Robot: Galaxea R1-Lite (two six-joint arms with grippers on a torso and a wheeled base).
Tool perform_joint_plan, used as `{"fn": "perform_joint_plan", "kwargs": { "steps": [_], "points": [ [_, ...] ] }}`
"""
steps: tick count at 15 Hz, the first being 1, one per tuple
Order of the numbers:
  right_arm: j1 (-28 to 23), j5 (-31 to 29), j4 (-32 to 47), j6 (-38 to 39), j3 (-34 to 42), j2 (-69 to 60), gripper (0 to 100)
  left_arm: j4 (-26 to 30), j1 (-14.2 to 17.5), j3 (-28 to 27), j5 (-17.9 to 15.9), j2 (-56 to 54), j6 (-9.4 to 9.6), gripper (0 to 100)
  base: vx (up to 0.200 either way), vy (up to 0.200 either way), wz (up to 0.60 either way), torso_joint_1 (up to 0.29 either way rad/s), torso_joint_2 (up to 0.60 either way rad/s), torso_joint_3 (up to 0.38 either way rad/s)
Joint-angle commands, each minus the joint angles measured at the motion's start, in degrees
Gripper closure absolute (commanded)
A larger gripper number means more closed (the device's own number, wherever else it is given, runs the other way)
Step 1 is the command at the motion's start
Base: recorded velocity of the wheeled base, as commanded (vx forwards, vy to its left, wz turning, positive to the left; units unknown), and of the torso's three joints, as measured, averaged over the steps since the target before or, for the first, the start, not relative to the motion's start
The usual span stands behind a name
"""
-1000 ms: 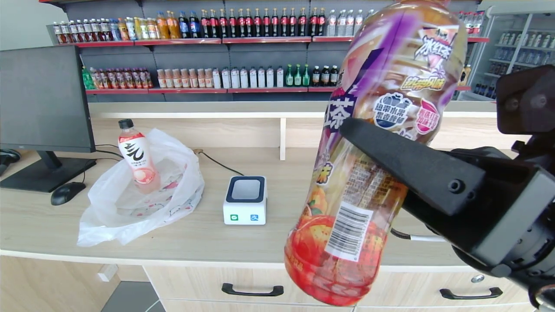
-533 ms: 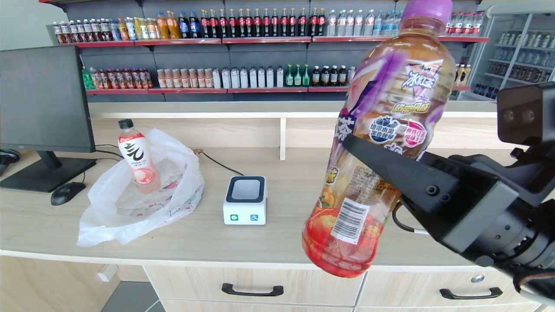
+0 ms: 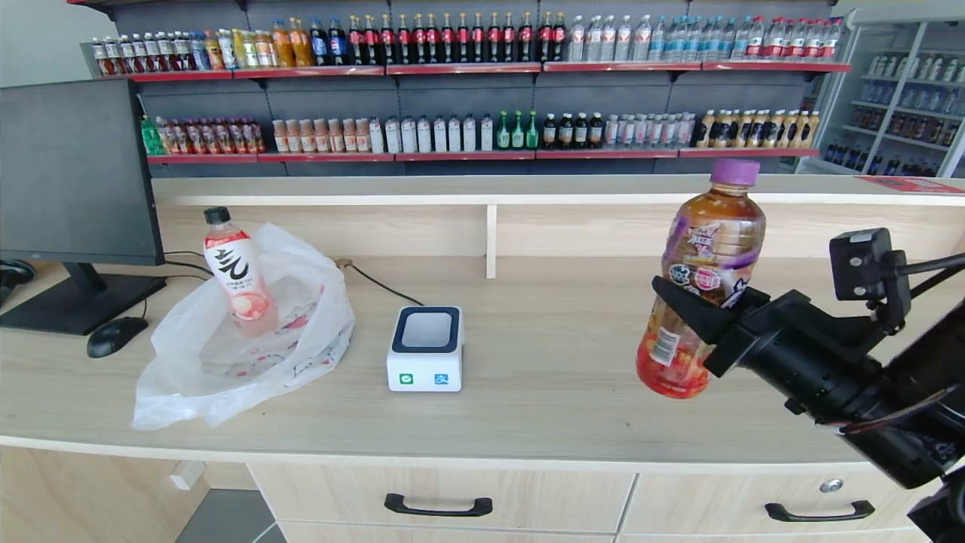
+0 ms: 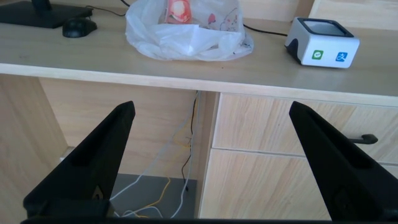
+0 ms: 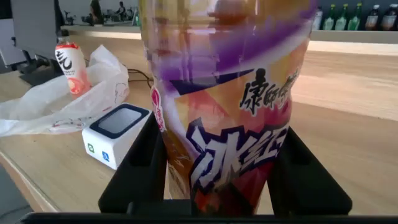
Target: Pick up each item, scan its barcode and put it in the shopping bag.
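My right gripper [image 3: 697, 313] is shut on a purple-capped tea bottle [image 3: 701, 279], held upright above the right part of the wooden counter [image 3: 543, 377]; its barcode faces the front left. Up close the tea bottle [image 5: 230, 99] sits between the black fingers [image 5: 140, 168]. The white scanner box [image 3: 426, 348] with a dark top stands mid-counter, and the same scanner [image 5: 115, 134] lies left of the held bottle. A white shopping bag [image 3: 241, 332] lies at the left with a pink-labelled bottle [image 3: 237, 271] standing in it. My left gripper [image 4: 211, 162] hangs open below the counter front, nothing between its fingers.
A monitor [image 3: 75, 173] and a mouse [image 3: 113, 335] sit at the counter's far left. A cable [image 3: 377, 283] runs behind the scanner. A raised ledge [image 3: 490, 196] backs the counter, with drink shelves beyond. Drawers with black handles [image 3: 437, 504] are below the front edge.
The right gripper has carried the tea bottle away from the camera, down and to the right, until it stands over the right side of the counter. Bag, scanner and pink bottle stay put.
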Motion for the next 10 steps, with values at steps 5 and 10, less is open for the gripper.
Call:
{"fn": "perform_joint_plan", "kwargs": {
  "steps": [5,10],
  "points": [
    [-2.01,-8.9,-1.37,-11.47,2.45,-2.16,100,0.0,0.0,0.0,0.0,-0.02,0.08,0,0.0,0.0,0.0,0.0,0.0,0.0],
    [-2.36,-8.99,-1.37,-10.95,3.59,-4.36,100,0.0,0.0,0.0,0.0,-0.02,-0.27,0,0.0,0.0,0.0,0.0,0.0,0.0]
  ]
}}
